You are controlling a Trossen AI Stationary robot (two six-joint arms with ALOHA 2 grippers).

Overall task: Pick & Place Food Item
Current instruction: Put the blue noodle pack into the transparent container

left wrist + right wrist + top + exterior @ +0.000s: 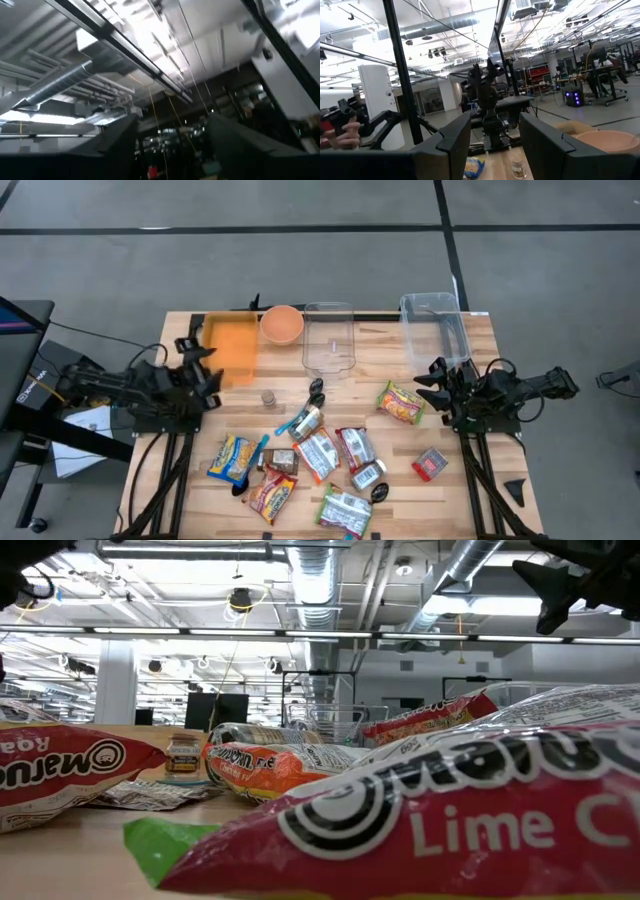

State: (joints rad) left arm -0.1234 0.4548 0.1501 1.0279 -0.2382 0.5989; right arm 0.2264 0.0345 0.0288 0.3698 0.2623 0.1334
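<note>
The left gripper (197, 365) hangs raised at the table's left edge beside the flat orange plastic tray (231, 346), its jaws parted and holding nothing. The right gripper (432, 385) waits at the right edge, near the tall clear plastic bin (434, 327), jaws partly apart and empty. The food items, red and yellow crinkled ramen packets (320, 455), lie scattered across the front middle of the pale wooden table (470, 480). A round orange bowl (282, 323) and a smaller clear plastic tub (328, 338) stand along the back.
</note>
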